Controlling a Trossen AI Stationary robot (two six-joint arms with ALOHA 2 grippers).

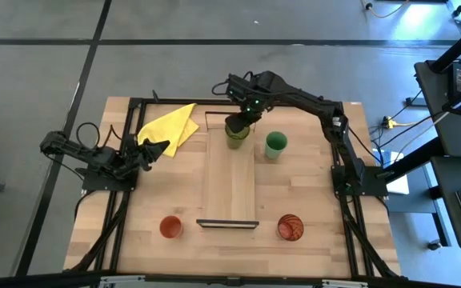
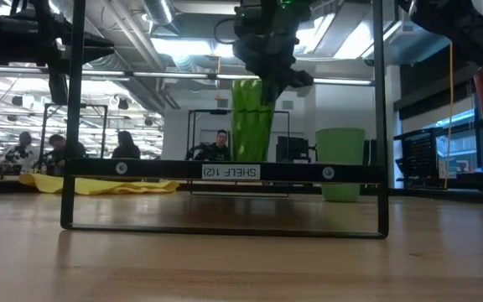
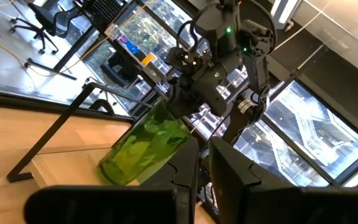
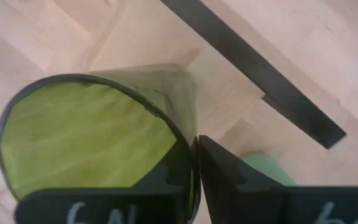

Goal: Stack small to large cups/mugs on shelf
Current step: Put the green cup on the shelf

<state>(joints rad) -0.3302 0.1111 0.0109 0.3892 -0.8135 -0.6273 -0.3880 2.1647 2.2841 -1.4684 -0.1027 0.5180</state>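
The tall olive-green tumbler (image 1: 237, 133) stands upright at the far end of the light-wood shelf (image 1: 229, 188). My right gripper (image 1: 243, 112) is shut on it from above; it also shows in the low view (image 2: 251, 122). The bright green tumbler (image 1: 275, 145) stands on the table right of the shelf. The orange-red tumbler (image 1: 170, 227) and the red-brown ribbed tumbler (image 1: 290, 227) stand near the front edge, left and right of the shelf's near end. My left gripper (image 1: 157, 150) waits shut and empty at the table's left, beside the yellow cloth. My right gripper holds the olive-green tumbler by its rim (image 4: 190, 147), one finger inside the cup and one finger (image 4: 235, 180) outside its wall. The fingers come from above, pointing down. The tumbler is upright with its base (image 3: 114, 171) at the shelf's surface; whether it rests there, I cannot tell.
A yellow cloth (image 1: 170, 126) lies at the table's far left. The shelf's dark bracket (image 2: 225, 171) spans the low view. The shelf's middle and near part (image 1: 229, 200) are bare. People sit in the room behind the table (image 2: 57, 147).
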